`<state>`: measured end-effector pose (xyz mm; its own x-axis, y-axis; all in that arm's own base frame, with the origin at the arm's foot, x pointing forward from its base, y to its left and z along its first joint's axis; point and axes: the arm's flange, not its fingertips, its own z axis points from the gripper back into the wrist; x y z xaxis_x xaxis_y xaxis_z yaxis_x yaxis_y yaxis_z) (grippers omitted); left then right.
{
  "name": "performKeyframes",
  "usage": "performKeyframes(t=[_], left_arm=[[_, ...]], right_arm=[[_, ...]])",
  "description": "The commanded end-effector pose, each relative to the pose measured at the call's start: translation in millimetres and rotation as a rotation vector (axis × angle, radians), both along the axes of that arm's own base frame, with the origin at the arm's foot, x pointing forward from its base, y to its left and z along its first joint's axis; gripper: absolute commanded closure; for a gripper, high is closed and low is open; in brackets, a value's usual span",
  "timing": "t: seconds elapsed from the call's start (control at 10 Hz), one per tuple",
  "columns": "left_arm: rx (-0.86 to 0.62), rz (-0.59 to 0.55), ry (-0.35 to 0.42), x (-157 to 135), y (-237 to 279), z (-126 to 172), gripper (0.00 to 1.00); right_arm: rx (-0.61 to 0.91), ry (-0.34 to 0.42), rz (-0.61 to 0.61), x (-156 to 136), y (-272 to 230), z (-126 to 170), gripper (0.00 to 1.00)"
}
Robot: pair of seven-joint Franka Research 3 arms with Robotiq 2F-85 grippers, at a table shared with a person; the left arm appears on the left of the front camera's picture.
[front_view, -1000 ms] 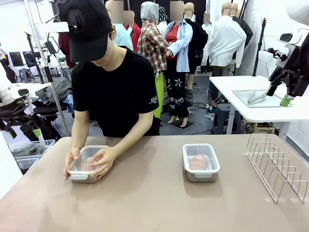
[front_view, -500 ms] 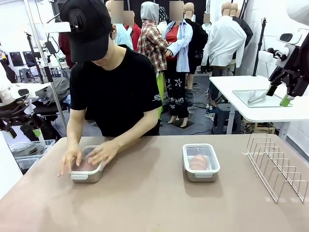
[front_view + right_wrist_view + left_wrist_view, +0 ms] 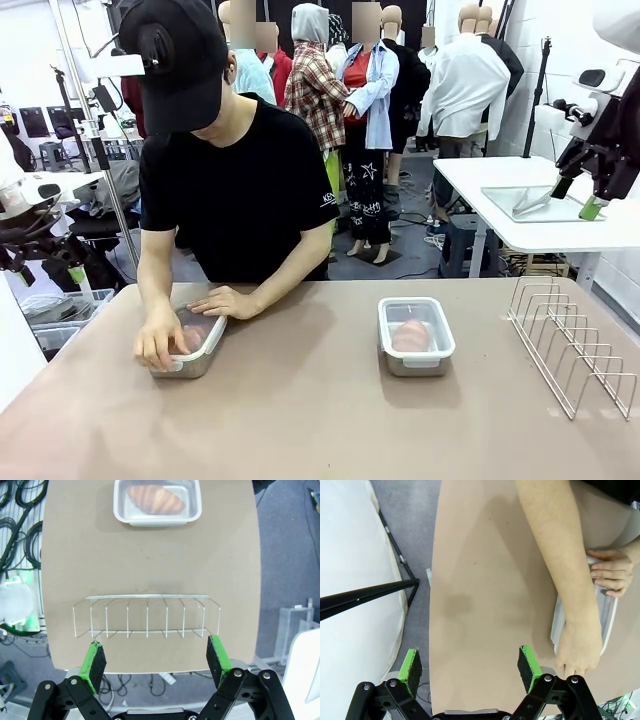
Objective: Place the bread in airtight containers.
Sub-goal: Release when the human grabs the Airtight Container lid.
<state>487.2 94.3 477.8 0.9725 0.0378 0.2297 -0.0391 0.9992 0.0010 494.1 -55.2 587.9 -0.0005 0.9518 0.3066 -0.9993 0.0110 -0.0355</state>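
Two steel airtight containers stand on the tan table. The right container (image 3: pixel 416 336) (image 3: pixel 157 502) has its clear lid on and holds one bread croissant (image 3: pixel 410 335) (image 3: pixel 156 499). The left container (image 3: pixel 192 345) (image 3: pixel 609 611) lies under a person's two hands (image 3: pixel 160 340), which press on its lid. Its bread shows only dimly through the lid. My left gripper (image 3: pixel 45 268) (image 3: pixel 470 664) hangs open off the table's left edge, nothing between its fingers. My right gripper (image 3: pixel 577 198) (image 3: pixel 156 659) is open, raised beyond the table's right side past the wire rack.
A wire rack (image 3: pixel 572 345) (image 3: pixel 147 617) stands on the table's right end. A white side table with a flat steel tray (image 3: pixel 530 203) is behind at the right. The person stands at the far edge, leaning over the left container.
The person's hands shifted from cupping the left container to pressing its lid, one at the near-left corner and one on the far edge. Both arms stayed still.
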Motion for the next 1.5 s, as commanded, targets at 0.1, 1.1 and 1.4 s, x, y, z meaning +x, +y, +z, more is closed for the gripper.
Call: performKeyframes(t=[0.1, 1.1, 1.4], left_arm=[[0.0, 0.003, -0.008, -1.4, 1.8, -0.4, 0.0], [0.0, 0.003, -0.008, -1.4, 1.8, -0.4, 0.0], [0.0, 0.003, -0.008, -1.4, 1.8, -0.4, 0.0]], right_arm=[[-0.015, 0.008, 0.004, 2.0, -0.3, 1.9, 0.0], [-0.015, 0.008, 0.004, 2.0, -0.3, 1.9, 0.0], [-0.015, 0.008, 0.004, 2.0, -0.3, 1.9, 0.0]])
